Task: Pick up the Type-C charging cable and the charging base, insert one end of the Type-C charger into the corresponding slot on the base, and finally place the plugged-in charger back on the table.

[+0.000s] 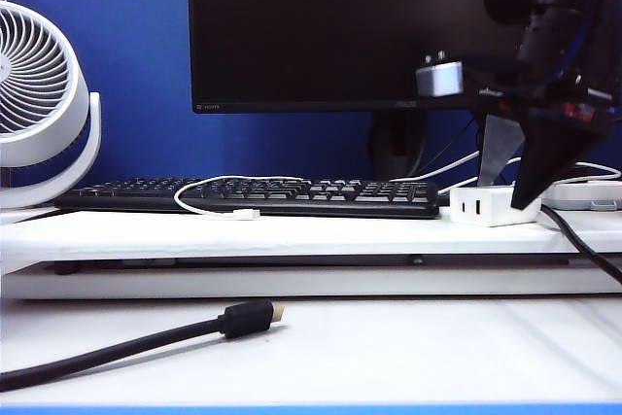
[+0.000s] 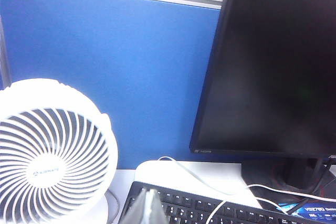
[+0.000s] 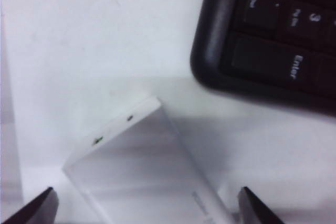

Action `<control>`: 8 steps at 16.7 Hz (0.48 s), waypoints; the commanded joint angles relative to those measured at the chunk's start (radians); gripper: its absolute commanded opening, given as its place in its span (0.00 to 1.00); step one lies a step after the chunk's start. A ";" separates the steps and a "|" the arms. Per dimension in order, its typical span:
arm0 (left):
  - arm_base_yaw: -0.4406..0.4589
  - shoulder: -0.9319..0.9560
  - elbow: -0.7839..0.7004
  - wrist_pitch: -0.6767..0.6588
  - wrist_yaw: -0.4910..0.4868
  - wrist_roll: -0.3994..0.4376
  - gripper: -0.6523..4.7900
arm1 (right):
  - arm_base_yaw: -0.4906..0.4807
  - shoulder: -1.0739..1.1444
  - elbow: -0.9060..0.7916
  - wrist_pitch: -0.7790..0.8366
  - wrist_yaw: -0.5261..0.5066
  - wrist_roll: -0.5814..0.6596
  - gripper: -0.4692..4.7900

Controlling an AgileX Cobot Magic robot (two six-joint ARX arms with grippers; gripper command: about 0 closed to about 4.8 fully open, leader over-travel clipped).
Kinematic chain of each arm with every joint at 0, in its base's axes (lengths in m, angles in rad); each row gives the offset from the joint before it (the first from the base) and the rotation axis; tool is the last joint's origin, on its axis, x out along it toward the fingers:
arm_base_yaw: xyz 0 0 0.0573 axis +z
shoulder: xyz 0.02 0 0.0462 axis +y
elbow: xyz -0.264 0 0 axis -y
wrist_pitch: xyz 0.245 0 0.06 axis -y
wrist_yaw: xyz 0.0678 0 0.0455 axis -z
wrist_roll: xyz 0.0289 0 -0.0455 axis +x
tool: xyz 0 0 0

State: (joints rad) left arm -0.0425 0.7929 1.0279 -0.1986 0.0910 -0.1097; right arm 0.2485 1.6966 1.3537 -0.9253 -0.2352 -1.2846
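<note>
The white charging base (image 1: 483,206) sits on the raised white table (image 1: 321,235) just right of the keyboard, dark slots facing front. My right gripper (image 1: 510,190) hangs over it, pointing down. In the right wrist view the right gripper (image 3: 147,216) is open, its dark fingertips (image 3: 35,208) on either side of the base (image 3: 142,171) without touching it. The Type-C charging cable (image 1: 225,182) loops over the keyboard, its small white plug (image 1: 247,213) resting on the table. My left gripper (image 2: 146,207) is shut and empty, hovering above the keyboard's end near the fan; the exterior view does not show it.
A black keyboard (image 1: 253,196) lies under a dark monitor (image 1: 340,26). A white fan (image 1: 34,94) stands at the left. A white power strip (image 1: 583,194) lies right of the base. A thick black gold-tipped cable (image 1: 248,319) lies on the lower front surface.
</note>
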 commanded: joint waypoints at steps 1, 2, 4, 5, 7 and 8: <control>-0.002 -0.001 0.006 0.012 0.003 -0.003 0.11 | 0.002 0.026 0.003 0.002 0.000 -0.006 1.00; -0.002 -0.001 0.006 0.012 0.003 -0.003 0.11 | 0.002 0.037 0.003 0.002 0.003 -0.005 0.91; -0.002 -0.001 0.006 0.011 0.003 -0.003 0.11 | 0.002 0.043 0.003 0.008 0.008 0.003 0.59; -0.002 -0.001 0.006 0.011 0.003 -0.003 0.11 | 0.002 0.043 0.004 0.012 0.007 0.021 0.47; -0.002 -0.001 0.006 0.011 0.003 -0.003 0.11 | 0.002 0.043 0.004 0.014 0.005 0.035 0.55; -0.002 -0.001 0.006 0.012 0.003 -0.003 0.11 | 0.002 0.043 0.005 0.014 -0.003 0.035 0.66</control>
State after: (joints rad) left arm -0.0425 0.7929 1.0279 -0.1989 0.0910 -0.1097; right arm 0.2485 1.7420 1.3548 -0.9138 -0.2279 -1.2541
